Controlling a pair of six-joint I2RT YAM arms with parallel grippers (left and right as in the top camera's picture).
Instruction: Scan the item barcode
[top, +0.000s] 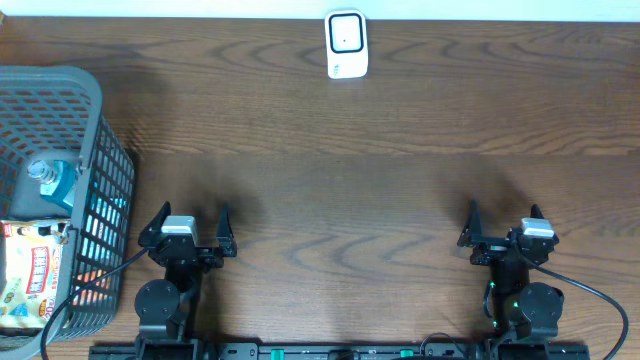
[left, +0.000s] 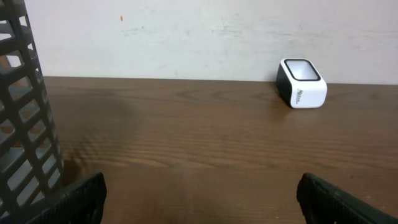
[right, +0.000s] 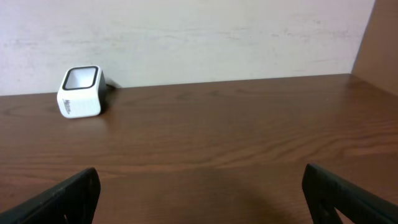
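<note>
Left to right: a snack packet (top: 30, 285), long axis running front to back, is lying beside a bottle (top: 45, 180) inside the basket (top: 95, 110), just left of the left gripper (top: 192, 215), which is standing wide open and holding nothing. The scanner (top: 346, 44) is sitting at the table's far edge, window facing upward. The right gripper (top: 505, 212) is also gaping empty.

white barcode scanner (top: 347, 44) stood at the far edge; blue bottle (top: 50, 183) and snack packet (top: 30, 285) lay inside the grey basket (top: 60, 78).

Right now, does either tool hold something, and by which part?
Nothing is held. The left tool and the right tool are both open and empty.
</note>
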